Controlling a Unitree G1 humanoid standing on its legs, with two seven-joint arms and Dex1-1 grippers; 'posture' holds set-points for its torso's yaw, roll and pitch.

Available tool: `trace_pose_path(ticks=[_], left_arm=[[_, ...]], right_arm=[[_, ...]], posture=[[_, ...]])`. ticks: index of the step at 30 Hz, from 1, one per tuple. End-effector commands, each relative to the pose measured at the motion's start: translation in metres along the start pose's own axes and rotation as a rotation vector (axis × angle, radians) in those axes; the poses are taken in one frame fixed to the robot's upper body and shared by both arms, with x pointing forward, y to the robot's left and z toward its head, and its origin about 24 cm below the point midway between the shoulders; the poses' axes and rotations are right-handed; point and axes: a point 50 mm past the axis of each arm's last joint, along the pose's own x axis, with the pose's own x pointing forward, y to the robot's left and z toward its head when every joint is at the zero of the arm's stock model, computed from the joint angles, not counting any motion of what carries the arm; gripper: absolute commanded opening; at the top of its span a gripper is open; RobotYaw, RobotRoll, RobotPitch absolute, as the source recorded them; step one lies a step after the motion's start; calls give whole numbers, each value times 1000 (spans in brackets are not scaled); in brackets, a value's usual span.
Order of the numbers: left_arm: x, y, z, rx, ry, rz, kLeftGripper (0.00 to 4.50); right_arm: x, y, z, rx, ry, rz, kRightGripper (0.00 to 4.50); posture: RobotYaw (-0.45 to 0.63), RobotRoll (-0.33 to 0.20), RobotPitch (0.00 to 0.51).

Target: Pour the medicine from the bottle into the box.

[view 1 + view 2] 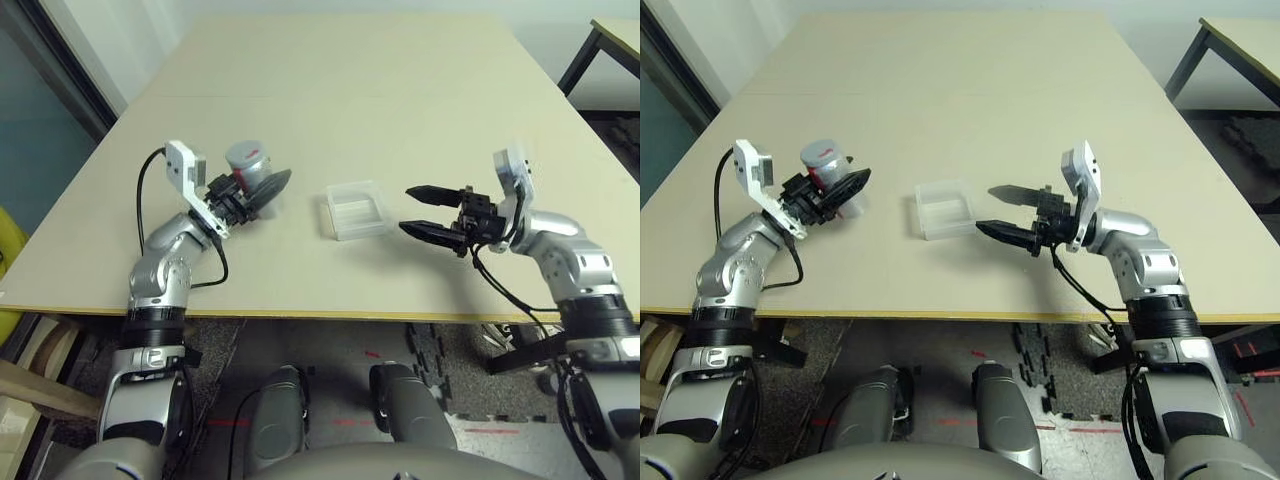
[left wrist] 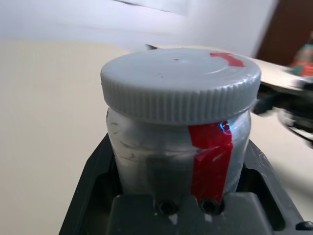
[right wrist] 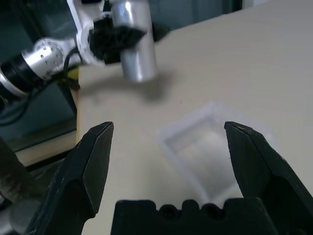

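Left eye view: box [image 1: 357, 210] between pincers

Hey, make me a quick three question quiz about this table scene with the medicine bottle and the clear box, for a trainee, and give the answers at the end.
1. True or false: the grey screw cap is already off the bottle.
2. Which gripper holds the bottle? A) left gripper B) right gripper C) neither
3. Fill in: the clear box lies on the table between the two ____.

Key
1. False: the cap is still on the bottle.
2. A: the left gripper's fingers are shut on the bottle's body below the cap, and the right gripper's fingers stand open, holding nothing, beside the box.
3. grippers
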Motion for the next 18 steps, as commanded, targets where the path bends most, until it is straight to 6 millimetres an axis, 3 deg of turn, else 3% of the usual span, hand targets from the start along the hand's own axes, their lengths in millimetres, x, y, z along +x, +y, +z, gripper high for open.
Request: trace_pose_path(ticks=[1, 9, 18], left_arm=[[9, -5, 4, -42, 33, -99, 2808], [27, -8, 1, -41, 77, -203, 2808], [51, -12, -8, -21, 110, -278, 2808]], right_arm=[[8, -3, 23, -30, 1, 0, 4500], [38, -9, 48, -66, 30, 37, 4500], [72, -8, 55, -69, 63, 98, 4500]], posture=[[-160, 0, 58], [-169, 0, 36], [-168, 0, 25]])
